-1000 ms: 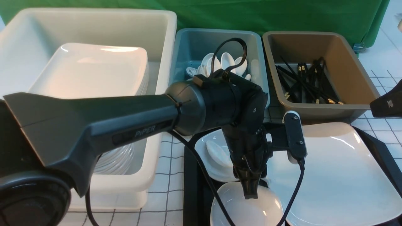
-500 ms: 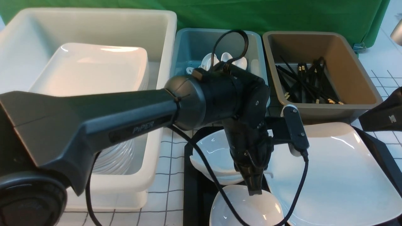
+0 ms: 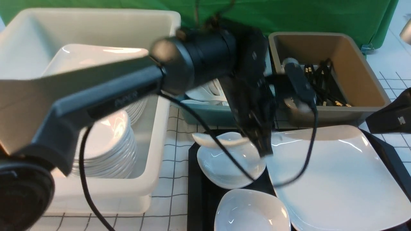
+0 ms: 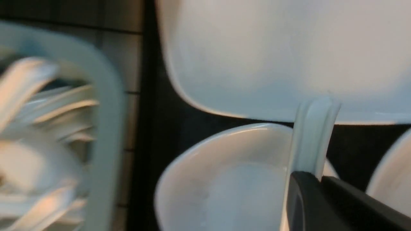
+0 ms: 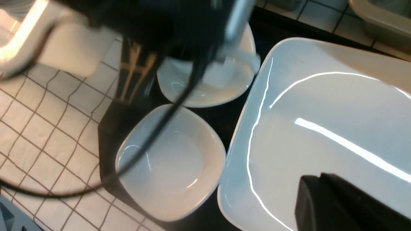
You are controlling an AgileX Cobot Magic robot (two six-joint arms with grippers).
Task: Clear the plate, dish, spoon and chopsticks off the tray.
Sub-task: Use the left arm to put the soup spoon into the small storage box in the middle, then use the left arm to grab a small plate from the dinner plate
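While the left gripper (image 3: 264, 150) is clenched on the handle of one spoon (image 3: 215, 140), that spoon's bowl reaches out to the left of the fingertips, over the far rim of a small dish. Furthest left of the fingers stands one white bin (image 3: 160, 179) holding two stacks of white crockery, one of large plates and one of smaller dishes. Just behind the fingers is one teal bin (image 3: 208, 117) heaped with spoons, too blurred to count. Under the fingers lies one black tray (image 3: 196, 192) carrying two small dishes: the farther dish (image 3: 224, 166) directly beneath the held spoon, the nearer dish (image 3: 252, 211) short of the fingertips. One large plate (image 3: 337, 179) fills the tray to the right of the fingers. Behind it, one brown bin (image 3: 362, 70) holds a loose bundle of black sticks (image 3: 321, 83). The right gripper (image 5: 318, 189) hovers over the plate's near side, fingers pressed together, nothing between them. All rests on a white grid-lined table (image 3: 170, 199) before a green backdrop (image 3: 321, 16).
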